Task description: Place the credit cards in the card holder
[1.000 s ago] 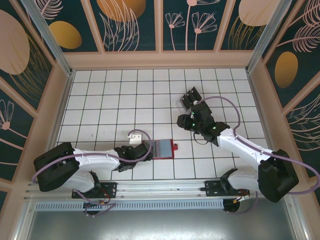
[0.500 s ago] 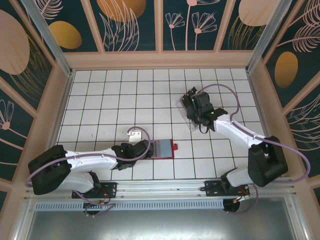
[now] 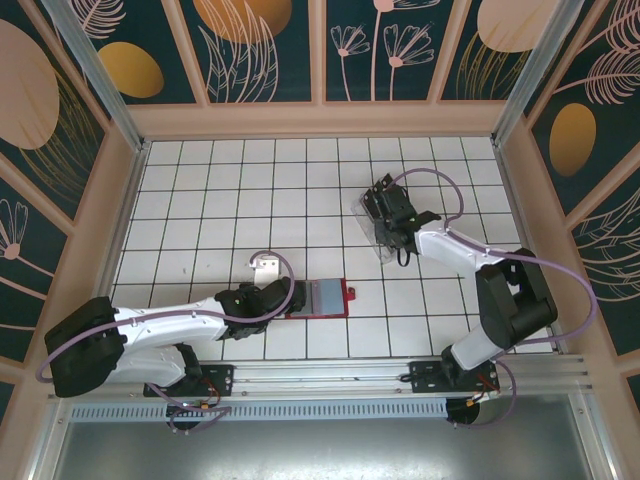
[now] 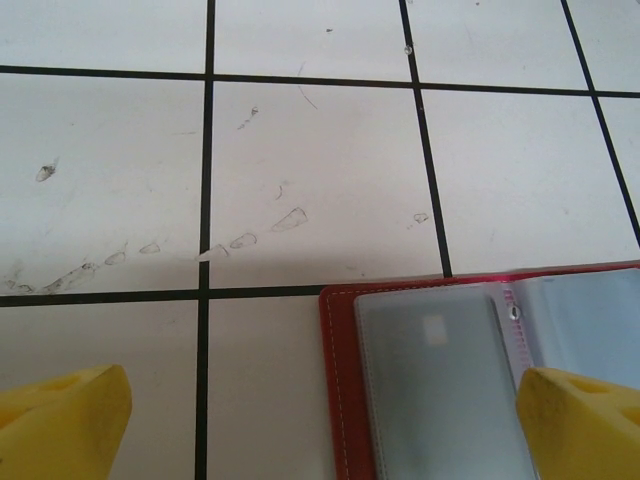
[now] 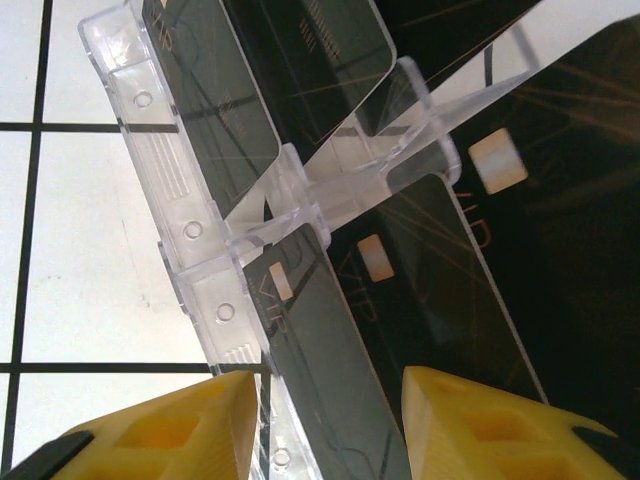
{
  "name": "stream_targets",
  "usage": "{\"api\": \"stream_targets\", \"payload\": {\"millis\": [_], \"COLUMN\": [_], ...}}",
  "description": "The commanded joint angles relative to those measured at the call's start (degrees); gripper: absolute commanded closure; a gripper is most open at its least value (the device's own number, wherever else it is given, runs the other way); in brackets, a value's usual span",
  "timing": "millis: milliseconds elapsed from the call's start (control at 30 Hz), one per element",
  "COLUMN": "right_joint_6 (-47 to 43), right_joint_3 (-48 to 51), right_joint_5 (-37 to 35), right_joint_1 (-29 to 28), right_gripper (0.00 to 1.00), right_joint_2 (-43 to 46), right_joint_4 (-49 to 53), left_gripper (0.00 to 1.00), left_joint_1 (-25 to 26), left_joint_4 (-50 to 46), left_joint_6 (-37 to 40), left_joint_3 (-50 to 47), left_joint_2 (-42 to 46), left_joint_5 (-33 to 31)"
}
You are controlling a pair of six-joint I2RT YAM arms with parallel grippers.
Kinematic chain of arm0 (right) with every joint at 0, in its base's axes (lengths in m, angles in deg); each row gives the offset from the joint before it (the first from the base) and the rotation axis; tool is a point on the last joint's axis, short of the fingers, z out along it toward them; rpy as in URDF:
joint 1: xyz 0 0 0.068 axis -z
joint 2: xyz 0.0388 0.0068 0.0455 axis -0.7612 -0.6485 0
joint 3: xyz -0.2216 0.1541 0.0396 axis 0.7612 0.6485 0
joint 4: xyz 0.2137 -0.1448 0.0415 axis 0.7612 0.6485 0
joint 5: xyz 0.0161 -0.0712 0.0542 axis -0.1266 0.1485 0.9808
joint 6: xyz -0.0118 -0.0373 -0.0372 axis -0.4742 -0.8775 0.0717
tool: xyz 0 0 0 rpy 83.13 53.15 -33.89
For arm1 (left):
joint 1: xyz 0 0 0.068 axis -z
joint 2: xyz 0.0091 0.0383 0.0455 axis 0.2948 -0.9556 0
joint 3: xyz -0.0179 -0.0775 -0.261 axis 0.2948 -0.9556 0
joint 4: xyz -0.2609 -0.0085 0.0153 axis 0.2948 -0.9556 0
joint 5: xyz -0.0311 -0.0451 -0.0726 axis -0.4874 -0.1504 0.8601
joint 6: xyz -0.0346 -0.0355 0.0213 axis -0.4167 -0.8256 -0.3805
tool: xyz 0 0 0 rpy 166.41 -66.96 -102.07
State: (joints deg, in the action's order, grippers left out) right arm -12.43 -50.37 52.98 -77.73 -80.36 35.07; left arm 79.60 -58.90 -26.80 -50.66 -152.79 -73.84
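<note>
Standing in the slots of the clear slotted tray (image 5: 190, 230), the credit cards (image 5: 440, 270) are black and fan out at different slants. The one that matters for my next move is the nearest card (image 5: 320, 340). Seen from my right wrist, it leans out of the tray's near end, and its long edge runs from the tray's middle post straight down into the gap of my right gripper (image 5: 330, 430). That card lies ahead of me, off to the right.

My right jaws stand partway apart, with one yellow fingertip (image 5: 160, 425) on the tray-wall side of the card and the other on the side of the wider card next to it. Whether either pad already presses on the card I cannot tell, because its lower end passes out of view between them. I judge the pinch should close across the card's thin faces, and the lift should follow its slant so it clears the slot.

From above, the red card holder (image 3: 325, 298) lies open well apart from the tray, toward the arm bases and to the left. My left gripper (image 3: 283, 300) is far nearer to it. Its jaws are spread wide just over the holder's outer edge, with the grey-blue pockets (image 4: 430, 380) between the fingertips.
</note>
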Motion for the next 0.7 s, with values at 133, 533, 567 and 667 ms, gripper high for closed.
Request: {"api": "stream_targets", "payload": {"millis": [133,533,567,667], "right_joint_6": [-1.0,-1.7,-1.8,-2.2], "right_joint_3": [-1.3,-2.7,-2.8,-3.0], "right_joint_5": [0.5,-0.2,-0.2,-0.2], "right_joint_1": [-0.2,-0.7,-0.7,-0.7], "right_gripper": [0.61,0.69,0.7,0.75], "right_joint_2": [-1.1,-1.5,-1.6,-1.9], "right_joint_4": [0.5,1.7,1.7,2.0], "left_gripper": [0.02,0.01,0.01,0.01], "left_joint_1": [-0.3,-0.3,-0.4,-0.4], "left_joint_4": [-1.2,-0.5,-0.5,-0.5], "left_joint_6": [-0.2,-0.2,-0.2,-0.2], "left_joint_3": [-0.7,-0.9,-0.9,-1.0], "left_joint_2": [0.4,0.1,0.0,0.0], "left_joint_5": [-1.1,-0.7,-0.6,-0.5]}}
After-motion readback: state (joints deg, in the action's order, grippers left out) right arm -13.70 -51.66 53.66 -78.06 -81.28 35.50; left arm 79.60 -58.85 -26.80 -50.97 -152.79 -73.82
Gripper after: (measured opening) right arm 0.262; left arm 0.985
